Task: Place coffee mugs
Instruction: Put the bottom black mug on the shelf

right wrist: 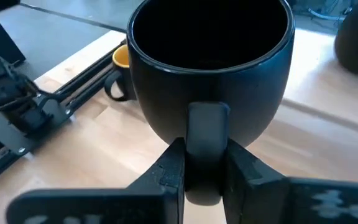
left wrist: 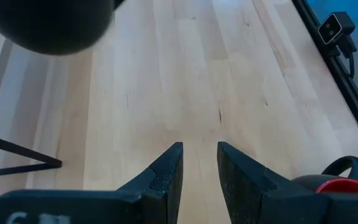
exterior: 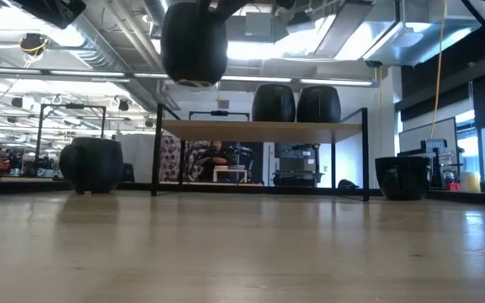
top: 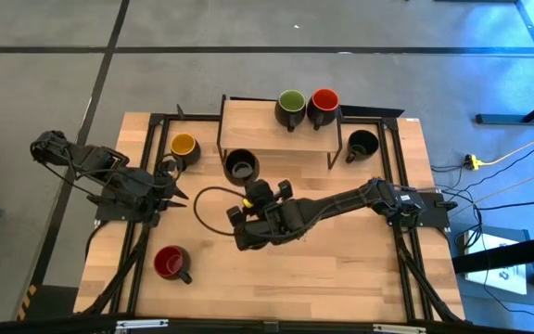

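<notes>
Near centre of the high view, your right gripper [top: 246,190] is clamped on the handle of a black-lined mug [top: 241,165]. The right wrist view shows both fingers [right wrist: 169,171] pinching that handle, mug upright, mouth up. From the low view the mug [exterior: 194,42] hangs at the top of frame, clear of the tabletop [exterior: 242,252] and higher than the shelf board [exterior: 263,128].

Other mugs, high view:
- green-lined mug [top: 291,107] and red-lined mug [top: 324,105] side by side on the shelf [top: 248,125], upper centre
- yellow-lined mug [top: 184,147] on the tabletop, left of the shelf
- second black-lined mug [top: 362,145] on the tabletop, right of the shelf
- second red-lined mug [top: 171,263] lower left, well apart from the rest

Your left gripper [top: 172,193] waits at centre left, fingers [left wrist: 166,177] a narrow gap apart, holding nothing.

Step in hand, as I read it: carrying the black-lined mug up toward the shelf; two are placed and four remain.

Next move: likely bring the mug over the bare left part of the shelf board, beside the green-lined mug without nudging it, lower until the base sits flat, then open the fingers and back straight off the handle. Watch the shelf's front edge on approach.
</notes>
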Controlling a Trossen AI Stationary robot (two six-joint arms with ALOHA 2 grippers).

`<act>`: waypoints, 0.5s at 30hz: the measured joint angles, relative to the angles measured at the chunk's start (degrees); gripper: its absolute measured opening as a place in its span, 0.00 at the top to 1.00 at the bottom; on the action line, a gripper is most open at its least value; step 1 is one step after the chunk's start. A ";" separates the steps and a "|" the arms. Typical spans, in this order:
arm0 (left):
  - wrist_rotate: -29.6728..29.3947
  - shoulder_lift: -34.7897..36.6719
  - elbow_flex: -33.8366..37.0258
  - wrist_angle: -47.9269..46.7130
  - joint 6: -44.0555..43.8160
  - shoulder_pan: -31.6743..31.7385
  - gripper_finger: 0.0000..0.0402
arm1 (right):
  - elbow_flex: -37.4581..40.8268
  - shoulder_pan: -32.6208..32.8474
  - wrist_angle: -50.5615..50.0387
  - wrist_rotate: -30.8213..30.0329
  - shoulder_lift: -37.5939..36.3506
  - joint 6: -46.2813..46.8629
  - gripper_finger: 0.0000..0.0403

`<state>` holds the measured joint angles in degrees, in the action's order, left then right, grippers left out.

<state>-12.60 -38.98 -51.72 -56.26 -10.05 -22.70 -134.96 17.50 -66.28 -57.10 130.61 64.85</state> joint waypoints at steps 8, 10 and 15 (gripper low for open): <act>-0.02 -0.01 0.00 0.43 -0.05 0.02 0.77 | -0.02 -0.79 -1.35 -1.42 -1.83 -2.20 0.88; -0.20 -0.01 0.00 0.50 -0.04 0.00 0.77 | -0.02 -1.38 -1.58 -1.18 -2.08 -2.20 0.88; -0.46 -0.02 0.00 1.15 -0.01 0.02 0.77 | -0.02 -3.83 -1.33 -2.22 -2.91 -2.59 0.88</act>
<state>-13.06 -39.00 -51.72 -55.11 -10.07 -22.68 -134.98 13.68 -67.61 -59.32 127.70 62.26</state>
